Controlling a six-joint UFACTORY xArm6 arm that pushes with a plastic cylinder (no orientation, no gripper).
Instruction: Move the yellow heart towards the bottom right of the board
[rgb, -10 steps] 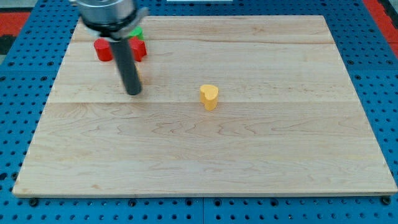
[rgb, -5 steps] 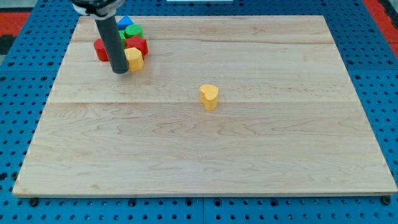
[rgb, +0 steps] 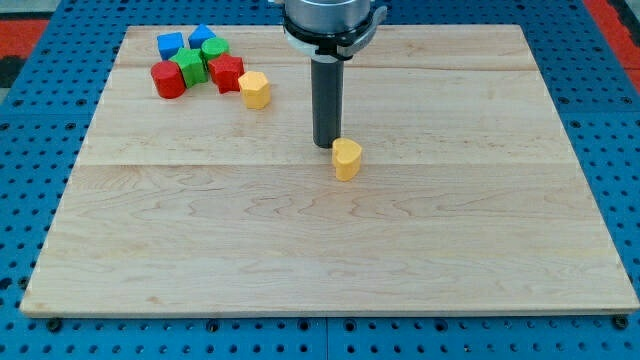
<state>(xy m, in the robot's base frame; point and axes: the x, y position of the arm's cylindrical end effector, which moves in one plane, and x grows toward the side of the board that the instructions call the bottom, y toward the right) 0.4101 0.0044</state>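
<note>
sitting near the middle of the board (rgb: 560, 250): yellow heart (rgb: 347, 159), upright. my tip (rgb: 324, 146): a bare rod that grips nothing, touching or just beside the heart's upper-left side. step in hand, by judgement: start of the push; next move calls for a steady slide toward the frame's lower right. room: wide open wood that way, edges well apart. upper left of frame: yellow block (rgb: 255, 89), two red blocks (rgb: 227, 72), green blocks (rgb: 190, 68), blue blocks (rgb: 170, 44), clustered.

Bright, even light, sharp picture.
Only soft, short shadows under the blocks; the wooden board (rgb: 450, 250) shows no strong glare.
</note>
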